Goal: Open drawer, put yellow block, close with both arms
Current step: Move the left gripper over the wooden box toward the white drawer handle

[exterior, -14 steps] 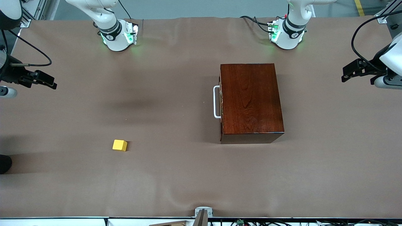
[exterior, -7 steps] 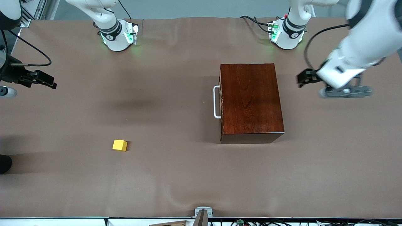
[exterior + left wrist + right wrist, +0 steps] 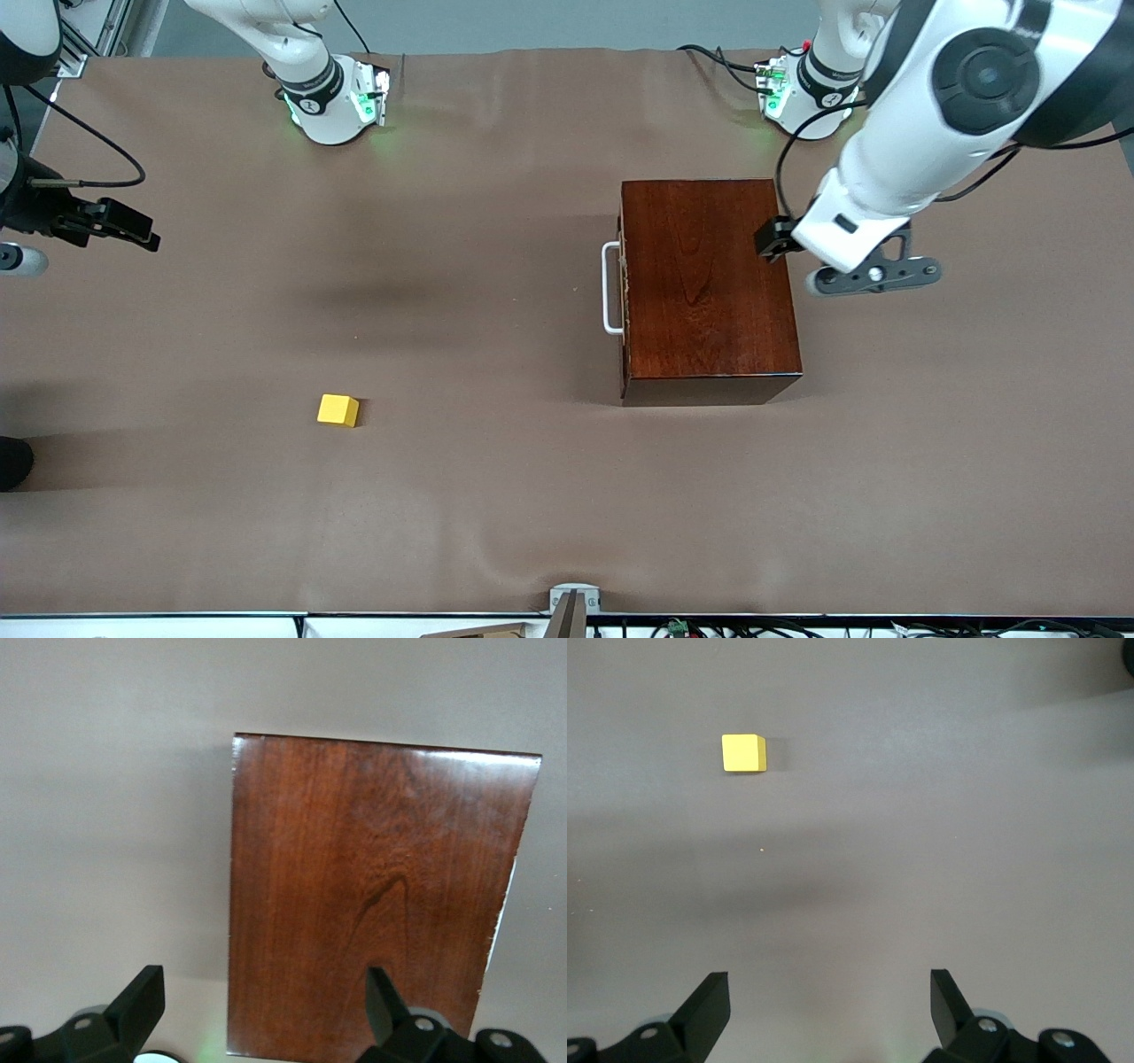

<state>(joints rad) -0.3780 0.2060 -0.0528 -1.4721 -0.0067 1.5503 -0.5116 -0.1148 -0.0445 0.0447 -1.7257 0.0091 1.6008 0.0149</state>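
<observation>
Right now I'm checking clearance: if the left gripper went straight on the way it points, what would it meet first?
Probably the top of the dark wooden box: the left gripper, jaws open, looks straight down on it. Its height above the box is unclear.

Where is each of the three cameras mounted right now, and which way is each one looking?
Front view: high across the table, facing both bases; shows the wooden box, the drawer shut, yellow block, left gripper over the box edge, right gripper waiting at its table end.
Left wrist view: looks down on the box; own open fingers show.
Right wrist view: looks down on the block; own open fingers show.
Shared: front and left wrist, box; front and right wrist, block.
</observation>
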